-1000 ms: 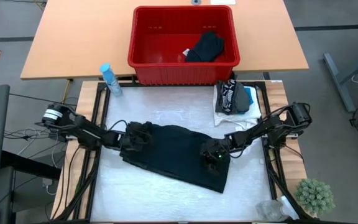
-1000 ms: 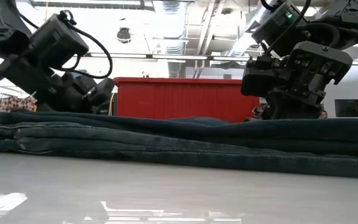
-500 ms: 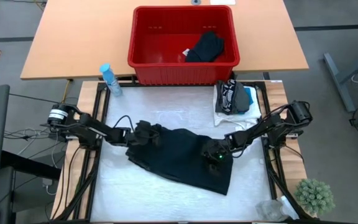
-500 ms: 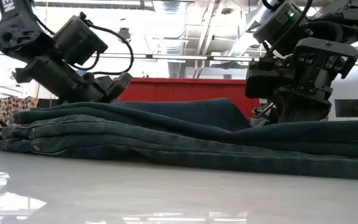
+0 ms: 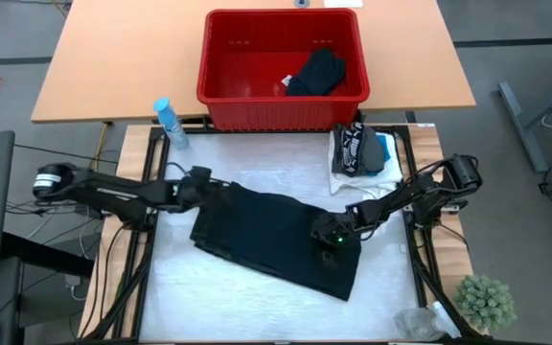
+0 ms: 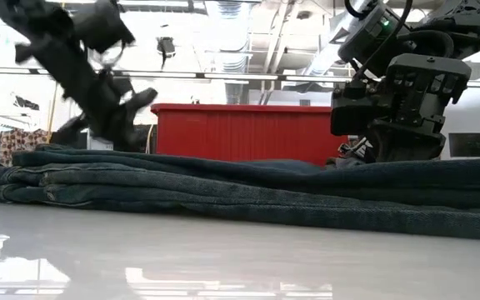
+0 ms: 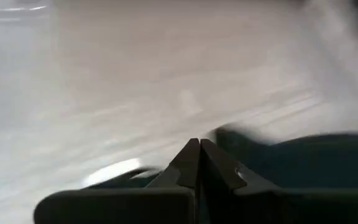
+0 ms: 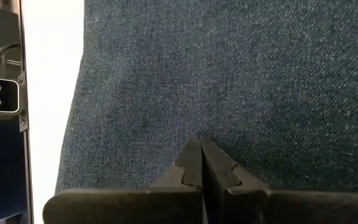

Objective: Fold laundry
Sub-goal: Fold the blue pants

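Dark trousers lie folded mid-table, with both grippers closed and neither clamped on cloth.

High view: the trousers [image 5: 276, 240] lie as a slanted dark slab on the white table [image 5: 257, 307]; the left gripper [image 5: 202, 179] hangs at their far left corner with fingers together, the right gripper [image 5: 329, 235] presses down on the near right part. A folded pile [image 5: 360, 150] sits at the far right, near the red basket [image 5: 281, 57], which holds a black garment [image 5: 316, 72].
Low view: stacked denim layers look heavy, limp and thick at the seams, probably best pinched at a corner or hem. The table is glossy and likely slippery, with an open workshop ceiling behind.
Left wrist view: fingers [image 7: 188, 165] meet, holding nothing.
Right wrist view: fingers [image 8: 191, 163] closed against denim.
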You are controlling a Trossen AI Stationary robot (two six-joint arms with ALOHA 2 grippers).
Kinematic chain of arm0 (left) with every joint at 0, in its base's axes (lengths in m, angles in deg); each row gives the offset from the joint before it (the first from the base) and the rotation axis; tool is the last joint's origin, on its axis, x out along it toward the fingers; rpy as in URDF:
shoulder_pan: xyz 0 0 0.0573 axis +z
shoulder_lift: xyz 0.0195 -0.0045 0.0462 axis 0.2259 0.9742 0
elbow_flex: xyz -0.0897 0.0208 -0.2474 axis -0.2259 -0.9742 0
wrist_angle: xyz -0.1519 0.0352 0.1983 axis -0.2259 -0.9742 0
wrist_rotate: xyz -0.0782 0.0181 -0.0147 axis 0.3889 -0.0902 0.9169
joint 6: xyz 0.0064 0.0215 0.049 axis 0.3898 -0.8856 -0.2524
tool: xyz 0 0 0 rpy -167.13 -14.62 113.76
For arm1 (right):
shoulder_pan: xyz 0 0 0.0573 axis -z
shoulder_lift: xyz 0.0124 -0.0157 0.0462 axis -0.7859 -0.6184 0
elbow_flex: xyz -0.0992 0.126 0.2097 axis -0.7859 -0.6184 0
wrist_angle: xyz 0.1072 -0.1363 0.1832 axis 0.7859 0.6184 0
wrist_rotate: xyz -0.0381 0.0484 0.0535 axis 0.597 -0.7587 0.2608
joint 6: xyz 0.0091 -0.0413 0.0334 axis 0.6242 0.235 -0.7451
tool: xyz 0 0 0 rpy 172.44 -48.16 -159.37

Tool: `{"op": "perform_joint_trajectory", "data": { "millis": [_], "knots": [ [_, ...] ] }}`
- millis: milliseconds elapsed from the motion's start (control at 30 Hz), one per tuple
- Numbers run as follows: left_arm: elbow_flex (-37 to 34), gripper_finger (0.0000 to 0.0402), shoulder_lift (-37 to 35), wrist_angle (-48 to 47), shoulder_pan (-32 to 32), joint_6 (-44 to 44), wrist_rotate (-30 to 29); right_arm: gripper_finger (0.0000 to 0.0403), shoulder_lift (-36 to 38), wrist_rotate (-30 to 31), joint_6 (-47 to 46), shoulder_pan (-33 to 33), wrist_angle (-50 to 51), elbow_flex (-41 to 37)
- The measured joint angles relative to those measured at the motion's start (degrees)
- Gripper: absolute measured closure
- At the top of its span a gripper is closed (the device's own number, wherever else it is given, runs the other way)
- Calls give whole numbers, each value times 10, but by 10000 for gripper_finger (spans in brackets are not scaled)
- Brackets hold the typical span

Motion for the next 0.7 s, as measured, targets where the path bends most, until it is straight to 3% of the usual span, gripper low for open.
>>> {"op": "perform_joint_trajectory", "data": {
  "millis": [133,267,367,467,567,700],
  "knots": [
    [15,401,-70,18,-6,-21,-16,384,0,0,2,1,0,0],
    [0,401,-69,166,-8,-109,35,384,0,0,4,2,0,0],
    [-32,401,-19,325,-14,-160,76,384,0,-2,5,3,0,0],
    [-55,401,43,421,-14,-161,137,384,0,-2,5,3,1,0],
    [-64,402,112,462,-27,-139,188,384,0,-2,6,3,1,0],
    [-63,401,188,484,-48,-132,188,384,0,-2,6,3,1,0]
  ]
}}
